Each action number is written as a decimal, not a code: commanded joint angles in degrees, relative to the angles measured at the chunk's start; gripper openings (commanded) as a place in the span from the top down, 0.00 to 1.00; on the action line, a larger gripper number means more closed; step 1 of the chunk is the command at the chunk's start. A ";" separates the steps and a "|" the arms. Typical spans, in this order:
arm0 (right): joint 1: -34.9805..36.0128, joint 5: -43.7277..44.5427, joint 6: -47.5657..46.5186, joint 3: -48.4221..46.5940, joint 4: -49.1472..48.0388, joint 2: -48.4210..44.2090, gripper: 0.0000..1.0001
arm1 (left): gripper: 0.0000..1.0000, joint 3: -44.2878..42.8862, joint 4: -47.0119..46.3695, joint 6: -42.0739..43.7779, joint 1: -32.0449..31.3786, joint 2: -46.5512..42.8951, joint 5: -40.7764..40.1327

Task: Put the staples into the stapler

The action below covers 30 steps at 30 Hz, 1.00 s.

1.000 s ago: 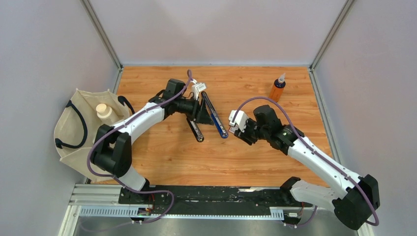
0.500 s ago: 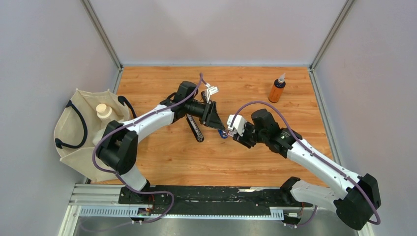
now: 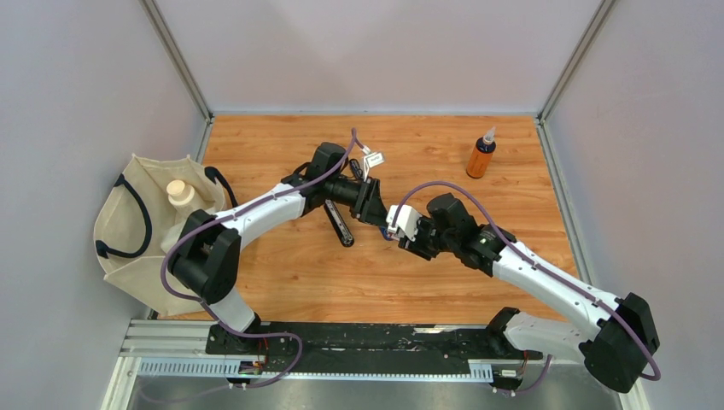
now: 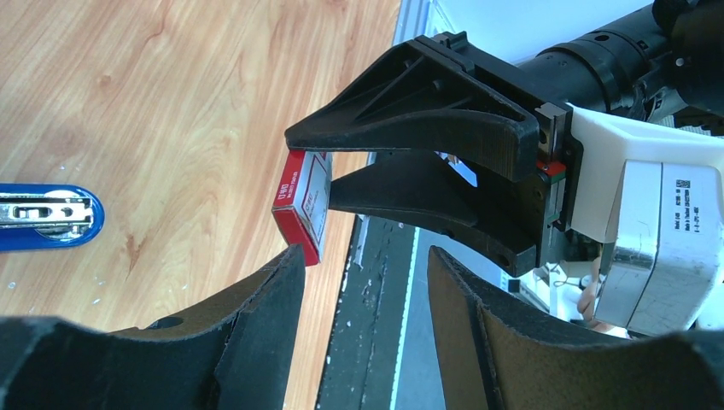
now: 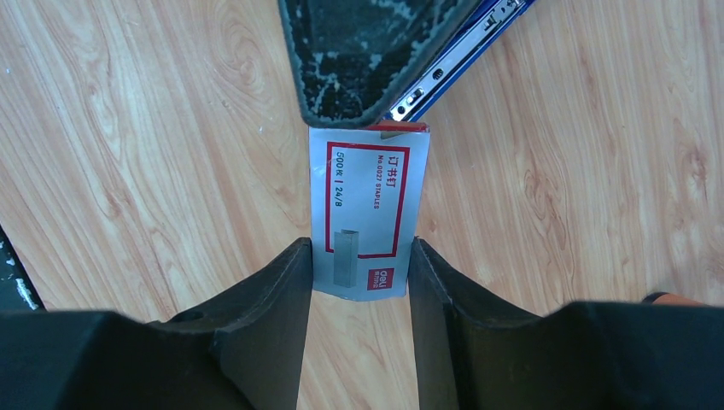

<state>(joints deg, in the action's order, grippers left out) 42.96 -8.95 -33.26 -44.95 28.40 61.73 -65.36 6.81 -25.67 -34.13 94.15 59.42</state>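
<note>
Right gripper (image 5: 357, 256) pinching staple box (image 5: 367, 196) by sides above desk (image 3: 282, 273) centre, far end left free toward 10 o'clock. Left gripper (image 4: 363, 265) spread, one fingertip at box end, probably to draw out contents. Stapler (image 4: 49, 218) lies open beneath, ready for loading.

White arm links (image 3: 546, 273), black joints (image 3: 205, 265), looping purple cables (image 3: 444, 182)

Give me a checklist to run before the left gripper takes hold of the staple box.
1. Right gripper shut on the staple box: ok.
2. Left gripper open: ok.
3. Box lined up between the left fingers: not ok; it sits at one fingertip, beside the gap.
4. Box flap open: cannot tell.
5. Blue stapler lying on the table, metal channel up: ok.
</note>
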 commanded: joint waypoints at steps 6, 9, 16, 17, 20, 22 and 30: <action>0.46 1.30 -0.41 -0.23 -3.27 -0.74 0.55 | 0.37 -0.47 -1.80 0.27 -1.73 0.51 0.17; 0.46 1.39 -0.41 -0.14 -3.35 -1.09 0.55 | 0.37 -0.55 -1.19 0.97 -2.34 0.77 -0.09; 0.46 1.22 -0.49 0.12 -3.44 -1.62 0.55 | 0.37 -1.43 0.48 2.46 -2.78 1.56 -0.53; 0.46 1.22 -0.58 0.21 -3.44 -1.88 0.55 | 0.37 -1.61 1.18 2.99 -2.78 1.48 -0.88; 0.46 1.04 -0.67 0.39 -3.35 -2.23 0.55 | 0.37 -1.70 1.80 3.78 -2.78 1.04 -1.58; 0.46 0.87 -0.76 0.39 -3.18 -2.41 0.55 | 0.37 -1.79 2.33 4.31 -2.78 0.77 -1.94; 0.46 0.69 -0.76 0.39 -3.09 -2.41 0.56 | 0.37 -1.96 2.42 4.23 -2.78 1.04 -2.38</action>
<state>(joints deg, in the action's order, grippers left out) 43.07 -8.08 -33.32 -44.51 27.99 60.60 -65.36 9.19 -22.59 -36.62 95.48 56.97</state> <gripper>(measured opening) 0.453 0.629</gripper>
